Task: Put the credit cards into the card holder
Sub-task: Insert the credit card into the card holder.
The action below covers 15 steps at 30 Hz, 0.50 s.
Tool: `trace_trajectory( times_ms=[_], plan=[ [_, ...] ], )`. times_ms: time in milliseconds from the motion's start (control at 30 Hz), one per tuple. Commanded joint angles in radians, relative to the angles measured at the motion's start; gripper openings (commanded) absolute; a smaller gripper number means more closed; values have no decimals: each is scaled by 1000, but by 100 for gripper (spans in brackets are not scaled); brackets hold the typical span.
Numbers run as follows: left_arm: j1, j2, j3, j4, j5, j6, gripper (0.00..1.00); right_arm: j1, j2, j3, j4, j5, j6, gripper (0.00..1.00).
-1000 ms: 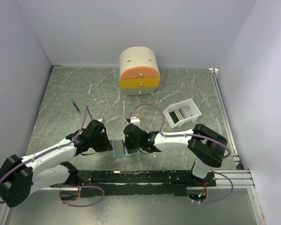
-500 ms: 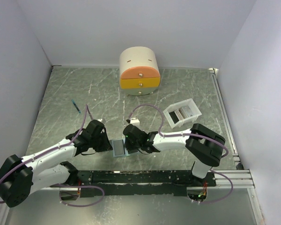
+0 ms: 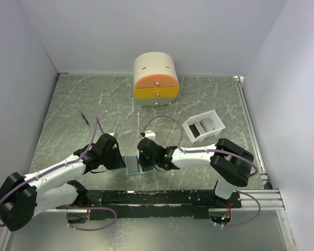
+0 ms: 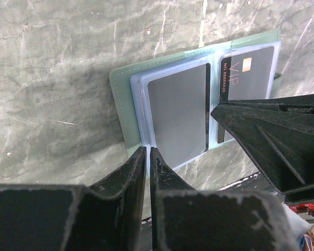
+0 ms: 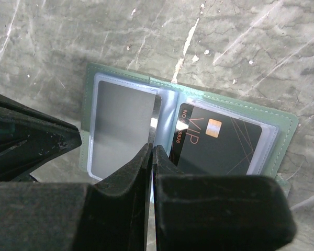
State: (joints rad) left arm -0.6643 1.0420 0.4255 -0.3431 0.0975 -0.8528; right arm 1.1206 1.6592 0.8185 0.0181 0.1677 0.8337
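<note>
The card holder (image 3: 132, 164) lies open on the table between my two grippers, its grey-green cover (image 4: 120, 99) rimming pale blue pockets. A plain grey credit card (image 4: 178, 115) fills the left pocket. A black "VIP" card (image 5: 220, 146) sits in the right pocket. My left gripper (image 4: 148, 151) is shut on the near edge of the left pocket sleeve. My right gripper (image 5: 153, 149) is shut at the grey card's (image 5: 120, 125) inner edge, by the fold, and seems to pinch it. More dark striped cards (image 3: 201, 128) lie in the white tray.
The white tray (image 3: 198, 118) stands to the right, behind the right arm. A round cream-and-orange drawer box (image 3: 156, 78) sits at the back centre. A blue pen (image 3: 85, 119) lies at the left. Walls close in the table on three sides.
The right gripper has stayed in place. The left arm and the holder have stayed put.
</note>
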Motion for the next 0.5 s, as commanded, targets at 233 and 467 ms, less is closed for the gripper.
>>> trace_trajectory(
  times_ms=[233,467],
  plan=[
    [6,-11,1,-4,-10,9,18,7,9,18,20,-5,8,8],
    [6,-5,4,-12,-22,10,18,8,41,20,9,-3,10,7]
  ],
)
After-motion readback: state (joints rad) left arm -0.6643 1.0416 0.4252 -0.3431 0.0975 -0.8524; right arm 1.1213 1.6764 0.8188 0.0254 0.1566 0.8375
